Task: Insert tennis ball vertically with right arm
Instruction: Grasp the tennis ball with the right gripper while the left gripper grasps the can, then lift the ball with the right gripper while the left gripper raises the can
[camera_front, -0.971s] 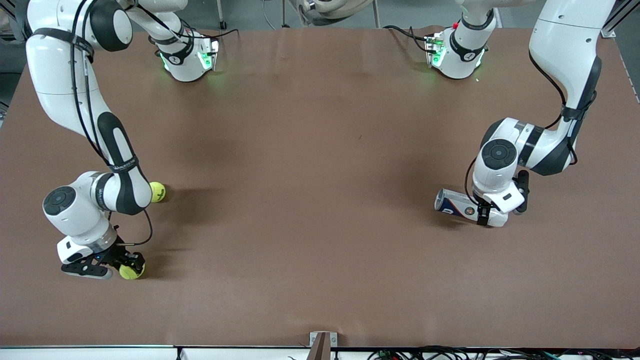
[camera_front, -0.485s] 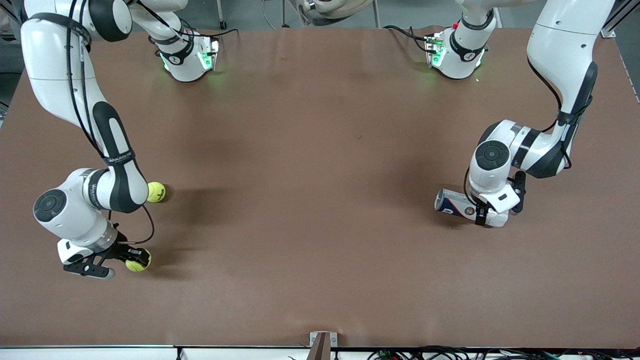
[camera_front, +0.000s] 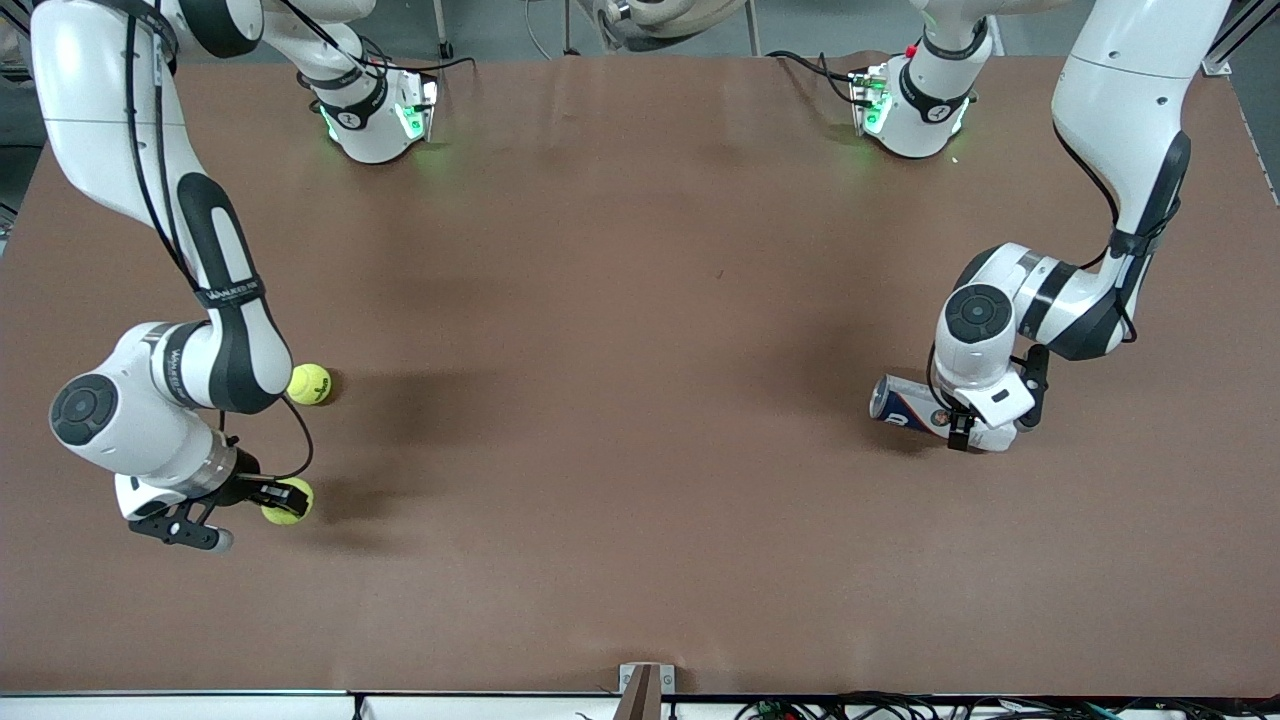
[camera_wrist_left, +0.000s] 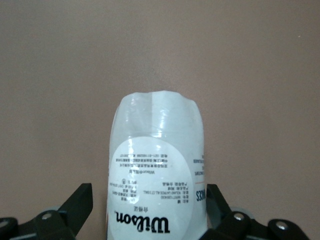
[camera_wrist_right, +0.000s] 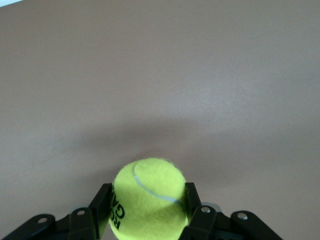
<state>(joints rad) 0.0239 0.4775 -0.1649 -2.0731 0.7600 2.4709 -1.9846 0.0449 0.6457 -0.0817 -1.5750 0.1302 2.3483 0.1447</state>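
The tennis ball was clamped between the fingers of the right gripper, lifted well clear of the desk near the right arm's end and toward the edge nearest the front camera. In the right wrist view the ball sat squarely between the two black pads, seam showing, with bare desk below it.

A second tennis ball lay on the desk farther from the front camera, just beside the right arm's forearm.

Toward the left arm's end, the Wilson ball can lay on its side. The left gripper was down around it, jaws spread wide on either side of the can and seemingly not yet squeezing it.

The step in hand looked like lifting the ball and moving it away from the front camera. To insert it well later, the can would likely have to be gripped firmly and stood upright with its mouth up before the ball arrived. The right arm should keep its grip centred on the ball, bring it directly over the opening, and lower it straight down before letting go.
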